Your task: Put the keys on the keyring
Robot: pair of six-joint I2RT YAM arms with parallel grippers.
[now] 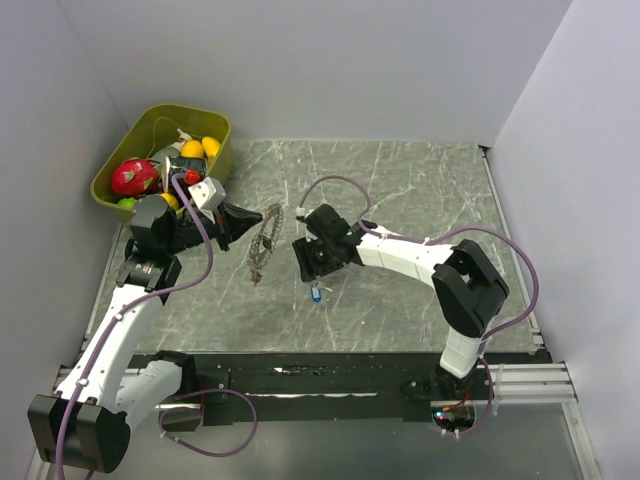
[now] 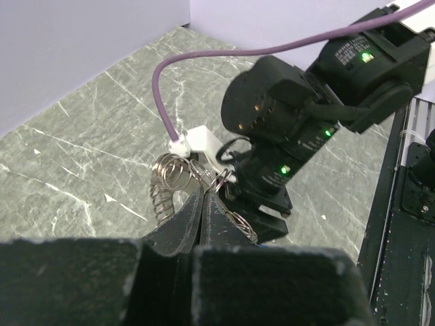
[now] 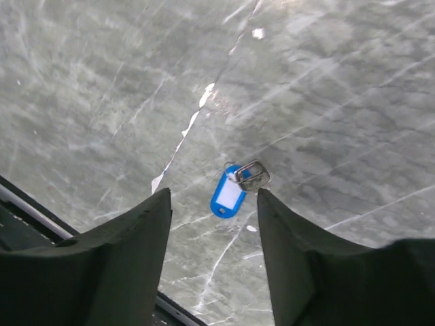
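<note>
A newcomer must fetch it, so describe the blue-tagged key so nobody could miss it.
Look at the grey marble table, near its front middle, beneath the open right gripper. There the blue-tagged key lies flat on the stone. Its blue plastic tag sets it apart from the all-silver keyring nearby.
</note>
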